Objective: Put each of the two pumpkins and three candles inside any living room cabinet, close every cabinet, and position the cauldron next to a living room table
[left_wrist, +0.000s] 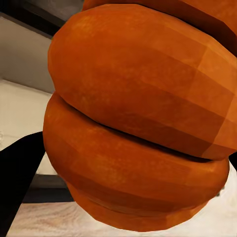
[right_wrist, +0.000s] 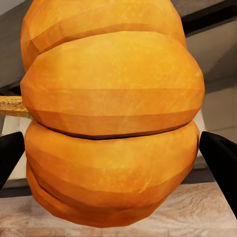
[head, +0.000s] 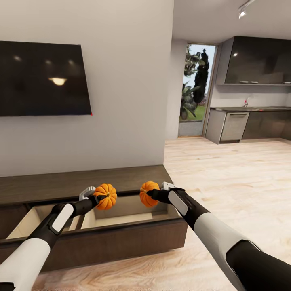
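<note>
I hold two bright-orange ribbed pumpkins over the open drawers of the long dark brown cabinet [head: 121, 180]. My left gripper [head: 101, 198] is shut on the left pumpkin [head: 106, 196], seen close up as the pumpkin [left_wrist: 138, 118] in the left wrist view. Shut on the right pumpkin [head: 148, 193] is my right gripper [head: 150, 194]; the right wrist view looks straight at that pumpkin [right_wrist: 111, 113], with dark fingertips [right_wrist: 219, 155] at either side. Both pumpkins hang above the pale wood interior of the drawer [head: 125, 216]. The candles and the cauldron are out of view.
A black television [head: 42, 79] hangs on the grey wall above the cabinet. Open wood floor [head: 230, 186] stretches to the right toward dark grey kitchen cupboards [head: 258, 60] and a glass door [head: 196, 89]. A second drawer [head: 38, 220] stands open to the left.
</note>
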{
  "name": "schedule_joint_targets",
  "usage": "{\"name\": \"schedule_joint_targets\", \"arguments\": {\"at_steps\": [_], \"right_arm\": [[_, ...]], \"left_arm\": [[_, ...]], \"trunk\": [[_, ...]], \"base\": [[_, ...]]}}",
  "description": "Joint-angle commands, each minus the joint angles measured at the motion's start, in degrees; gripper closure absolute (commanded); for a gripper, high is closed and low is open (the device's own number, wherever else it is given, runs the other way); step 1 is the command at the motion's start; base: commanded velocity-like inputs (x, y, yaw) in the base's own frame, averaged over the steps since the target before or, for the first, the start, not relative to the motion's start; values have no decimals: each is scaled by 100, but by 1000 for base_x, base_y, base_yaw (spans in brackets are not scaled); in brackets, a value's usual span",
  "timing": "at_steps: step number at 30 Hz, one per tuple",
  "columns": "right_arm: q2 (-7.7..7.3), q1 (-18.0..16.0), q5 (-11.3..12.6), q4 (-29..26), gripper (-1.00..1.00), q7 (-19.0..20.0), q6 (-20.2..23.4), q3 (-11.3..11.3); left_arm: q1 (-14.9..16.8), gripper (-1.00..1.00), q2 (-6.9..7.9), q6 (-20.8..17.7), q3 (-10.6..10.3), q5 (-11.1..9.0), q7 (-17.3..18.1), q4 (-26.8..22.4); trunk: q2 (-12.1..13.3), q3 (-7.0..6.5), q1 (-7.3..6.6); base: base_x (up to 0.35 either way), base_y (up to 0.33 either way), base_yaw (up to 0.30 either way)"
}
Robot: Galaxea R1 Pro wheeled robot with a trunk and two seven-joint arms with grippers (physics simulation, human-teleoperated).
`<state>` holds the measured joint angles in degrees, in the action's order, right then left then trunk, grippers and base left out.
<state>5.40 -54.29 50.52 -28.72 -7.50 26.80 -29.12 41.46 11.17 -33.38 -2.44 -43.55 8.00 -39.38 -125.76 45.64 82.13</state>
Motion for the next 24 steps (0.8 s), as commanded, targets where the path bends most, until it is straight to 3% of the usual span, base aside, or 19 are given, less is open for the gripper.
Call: {"name": "schedule_joint_targets", "arguments": {"at_steps": [1, 7, 24], "right_arm": [[-4, -6, 64, -12, 100, -59, 0, -50], [-4, -7, 71, -11, 100, -58, -21, -247], [-4, -4, 63, -11, 100, -58, -33, -269]], "left_arm": [[3, 100, 24, 20, -13, -23, 1, -11], [10, 100, 76, 238, 30, -22, 0, -39], [12, 100, 61, 180, 33, -70, 23, -299]], "trunk": [[-44, 24, 22], [-285, 132, 153], [-927, 419, 505]], "base": [[0, 0, 0], [0, 0, 0], [0, 0, 0]]}}
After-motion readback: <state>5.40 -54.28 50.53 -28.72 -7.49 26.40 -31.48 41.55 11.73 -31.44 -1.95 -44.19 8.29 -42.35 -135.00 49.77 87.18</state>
